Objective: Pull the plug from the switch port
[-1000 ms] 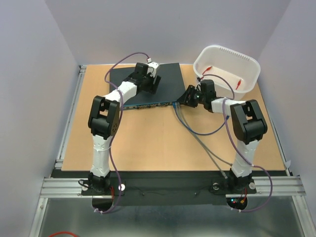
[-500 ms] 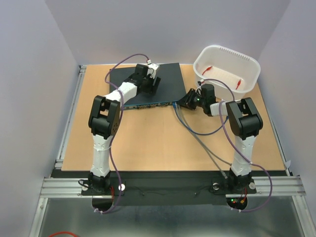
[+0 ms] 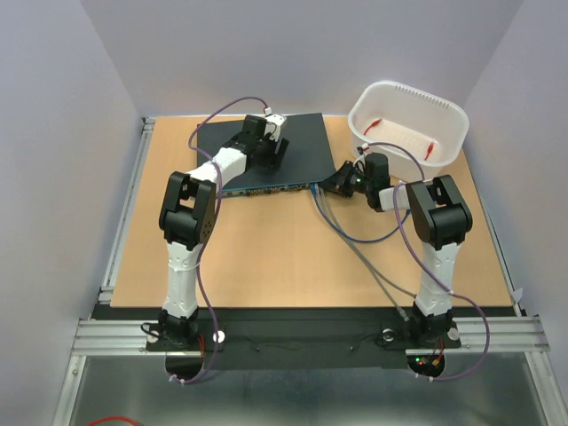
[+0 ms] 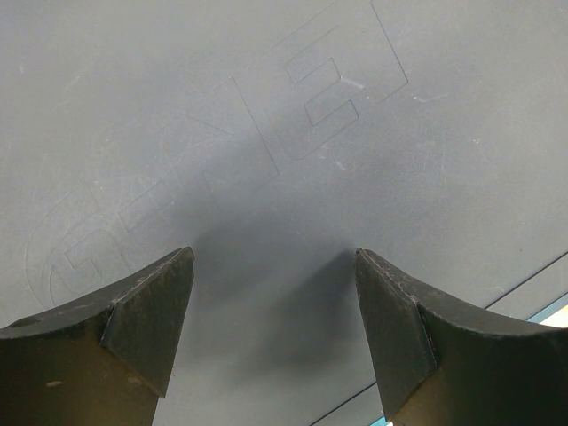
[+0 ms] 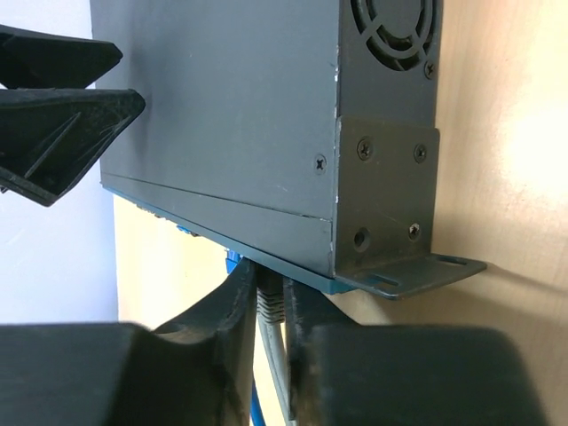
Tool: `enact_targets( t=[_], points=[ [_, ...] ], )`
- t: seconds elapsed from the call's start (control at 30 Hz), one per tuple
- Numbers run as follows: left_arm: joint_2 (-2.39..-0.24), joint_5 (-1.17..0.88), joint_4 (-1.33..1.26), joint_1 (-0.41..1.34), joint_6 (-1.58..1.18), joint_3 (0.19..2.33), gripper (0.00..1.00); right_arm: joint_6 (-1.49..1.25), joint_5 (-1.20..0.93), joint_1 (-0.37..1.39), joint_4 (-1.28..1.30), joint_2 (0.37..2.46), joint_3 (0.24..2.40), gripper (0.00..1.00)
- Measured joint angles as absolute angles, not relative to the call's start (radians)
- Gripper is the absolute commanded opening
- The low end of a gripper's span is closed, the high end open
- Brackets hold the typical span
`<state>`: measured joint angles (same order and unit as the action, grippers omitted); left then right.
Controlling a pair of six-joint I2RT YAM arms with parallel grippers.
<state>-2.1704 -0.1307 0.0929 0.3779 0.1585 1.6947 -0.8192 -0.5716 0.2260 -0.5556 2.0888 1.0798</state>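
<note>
The dark blue-grey switch (image 3: 302, 142) lies flat at the back of the table, its sockets along the near edge. My left gripper (image 3: 277, 149) rests open on its top; in the left wrist view its gripper (image 4: 271, 328) shows wide-apart fingers over the bare lid (image 4: 266, 115). My right gripper (image 3: 335, 184) is at the switch's near right corner. In the right wrist view its gripper (image 5: 271, 286) is closed on the grey plug (image 5: 270, 302), which still sits in a port under the switch (image 5: 231, 106) edge.
A white tub (image 3: 451, 114) with small red pieces stands at the back right, close to my right wrist. Grey and blue cables (image 3: 364, 256) run from the switch's corner toward the near right edge. The switch's mounting ear (image 5: 399, 266) juts out beside the plug.
My right arm has shifted slightly, its wrist dropping lower and nearer the switch's corner. The left arm and the switch have not moved.
</note>
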Motion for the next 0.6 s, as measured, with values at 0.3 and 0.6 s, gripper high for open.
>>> enact_targets(
  t=[0.3, 0.6],
  points=[
    [-2.175, -0.128, 0.093, 0.378, 0.159, 1.695, 0.84, -0.82, -0.597, 0.221, -0.605, 2.094, 1.056, 0.0],
    [-2.178, -0.121, 0.086, 0.378, 0.159, 1.695, 0.84, -0.809, -0.599, 0.195, -0.642, 2.037, 0.929, 0.0]
  ],
)
